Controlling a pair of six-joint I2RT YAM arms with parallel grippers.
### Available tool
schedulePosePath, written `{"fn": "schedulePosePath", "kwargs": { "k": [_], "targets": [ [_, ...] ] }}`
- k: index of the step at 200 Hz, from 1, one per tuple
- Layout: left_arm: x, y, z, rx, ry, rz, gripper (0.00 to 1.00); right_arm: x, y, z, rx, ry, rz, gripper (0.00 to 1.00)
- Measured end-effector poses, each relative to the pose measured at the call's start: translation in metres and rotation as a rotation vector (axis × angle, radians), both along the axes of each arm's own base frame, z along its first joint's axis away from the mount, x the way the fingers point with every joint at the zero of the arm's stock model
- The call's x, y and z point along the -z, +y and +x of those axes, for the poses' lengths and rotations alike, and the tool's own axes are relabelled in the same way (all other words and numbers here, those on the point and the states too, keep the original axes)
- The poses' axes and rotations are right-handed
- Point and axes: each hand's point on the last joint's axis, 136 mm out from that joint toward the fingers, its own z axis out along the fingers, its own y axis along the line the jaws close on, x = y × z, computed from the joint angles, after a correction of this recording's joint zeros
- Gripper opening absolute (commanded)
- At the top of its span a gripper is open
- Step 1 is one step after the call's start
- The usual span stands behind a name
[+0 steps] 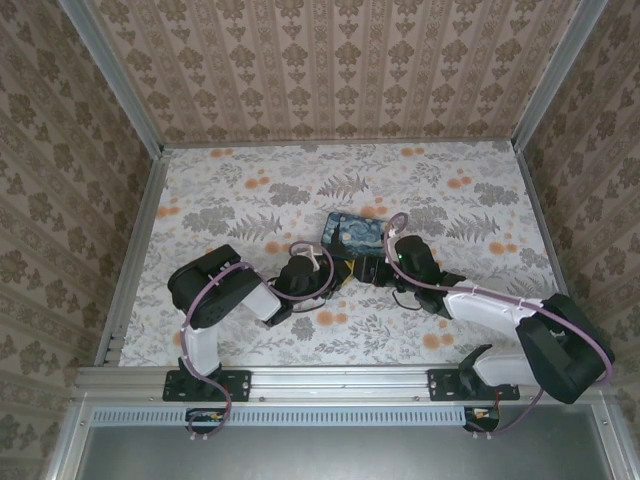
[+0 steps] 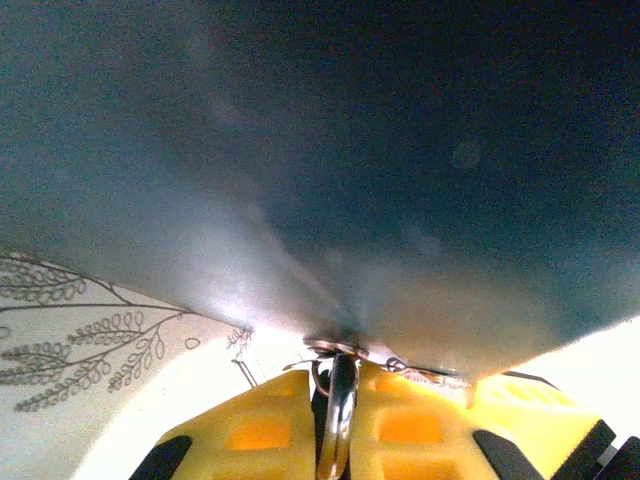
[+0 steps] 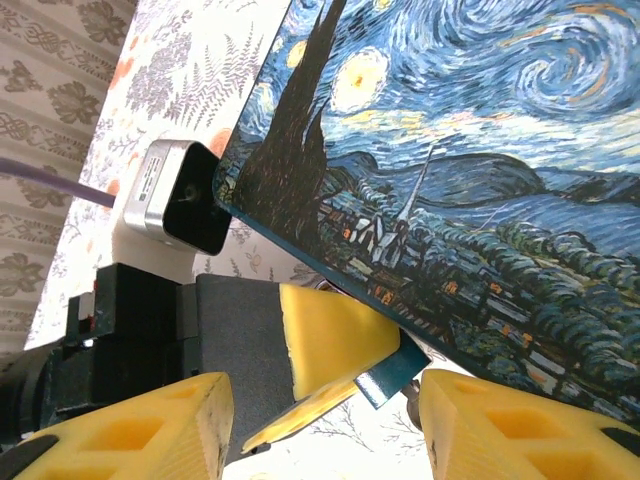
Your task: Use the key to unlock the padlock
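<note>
The blue swirl-painted tin [image 1: 355, 232] lies mid-table, and both grippers meet at its near edge. My left gripper [image 2: 338, 432] has its yellow fingers nearly together on a shiny curved metal loop [image 2: 341, 400]. A thin wire ring circles that loop, which presses up against the tin's dark side [image 2: 350, 150]. It looks like the padlock's shackle; the dark teal body and the key are only partly hidden. In the right wrist view, the left gripper's fingers [image 3: 335, 335] touch the padlock's dark teal body [image 3: 392, 374] under the tin's edge [image 3: 470, 170]. My right gripper [image 3: 325, 440] is open around them and holds nothing.
The floral tabletop [image 1: 250, 190] is ringed by wallpapered walls and a metal frame [image 1: 135, 230]. The left arm's wrist camera [image 3: 175, 195] sits close to the tin's corner. The two arms [image 1: 300, 275] crowd together just below the tin.
</note>
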Motion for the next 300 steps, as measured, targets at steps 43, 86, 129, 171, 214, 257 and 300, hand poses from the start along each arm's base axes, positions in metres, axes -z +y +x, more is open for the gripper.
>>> {"fn": "schedulePosePath", "kwargs": {
  "k": [43, 86, 129, 171, 214, 257, 300],
  "targets": [
    [0.009, 0.009, -0.028, 0.073, 0.016, 0.037, 0.45, 0.001, -0.009, 0.039, 0.073, -0.007, 0.001, 0.55],
    [0.005, 0.020, -0.044, 0.106, 0.021, 0.076, 0.52, 0.000, -0.006, 0.058, 0.087, -0.007, 0.001, 0.55],
    [-0.023, 0.037, -0.049, 0.121, -0.047, 0.164, 0.59, 0.000, -0.006, 0.060, 0.086, 0.002, 0.003, 0.56],
    [-0.095, 0.052, -0.028, 0.086, -0.228, 0.274, 0.65, 0.002, -0.019, 0.040, 0.093, 0.033, -0.014, 0.60],
    [-0.136, 0.084, -0.003, 0.026, -0.334, 0.399, 0.68, -0.027, -0.027, 0.030, 0.081, -0.033, -0.017, 0.74],
    [-0.137, 0.110, 0.013, 0.024, -0.355, 0.538, 0.74, -0.036, -0.045, 0.021, 0.103, -0.067, -0.073, 0.99],
    [-0.152, 0.126, 0.030, 0.006, -0.409, 0.603, 0.85, -0.044, -0.065, 0.020, 0.153, -0.108, -0.140, 1.00]
  ]
}}
